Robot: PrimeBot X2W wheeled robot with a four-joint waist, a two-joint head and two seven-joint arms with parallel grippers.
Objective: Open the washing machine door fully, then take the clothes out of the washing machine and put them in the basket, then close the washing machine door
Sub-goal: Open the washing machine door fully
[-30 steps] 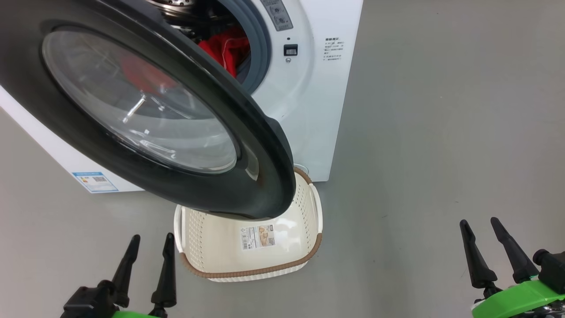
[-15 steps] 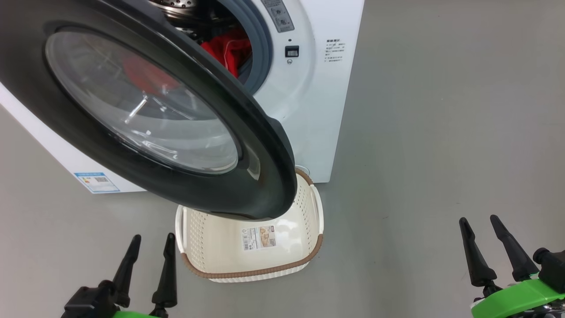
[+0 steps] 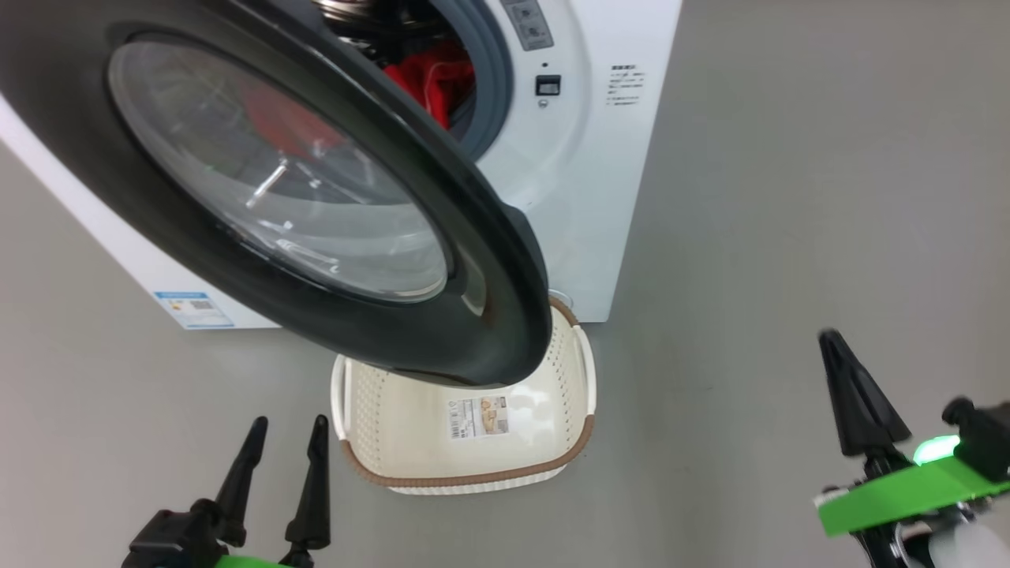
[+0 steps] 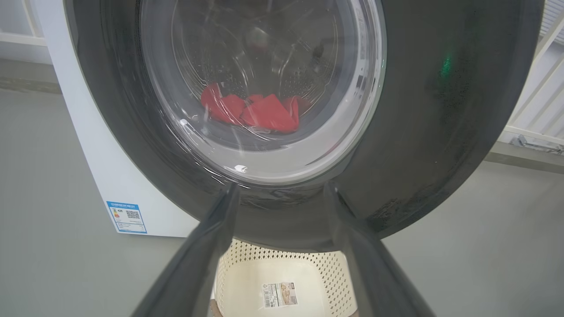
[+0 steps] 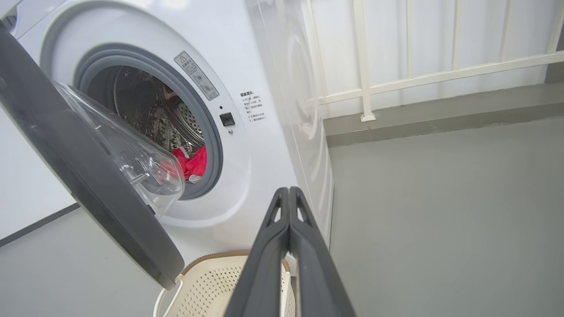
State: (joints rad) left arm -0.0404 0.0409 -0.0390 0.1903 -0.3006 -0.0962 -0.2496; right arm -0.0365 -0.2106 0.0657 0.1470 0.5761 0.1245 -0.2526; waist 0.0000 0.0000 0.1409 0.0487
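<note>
Right claw (image 3: 835, 341) clenched, holding nothing, over the floor (image 3: 750, 237) right of the washer (image 3: 584, 197). Left claw (image 3: 289, 423) released, near the basket (image 3: 465, 478), which sits under the part-open door (image 3: 513, 315). Red clothes (image 3: 430, 75) inside the washer.

The left claw (image 3: 288, 430) has two slim black fingers (image 3: 243, 467) that taper to points and widen below into chunky black knuckles, set on a bright green bracket (image 3: 237, 562). The right claw (image 3: 830, 341) has the same black, cone-like fingers on a flat bright green plate (image 3: 899, 489), with a small lit green lamp (image 3: 935, 450), a black knob (image 3: 978, 430) and a pale part (image 3: 970, 548) beneath. The right wrist view shows matt dark grey fingers (image 5: 269, 255), each with a narrow slot near its tip.
</note>
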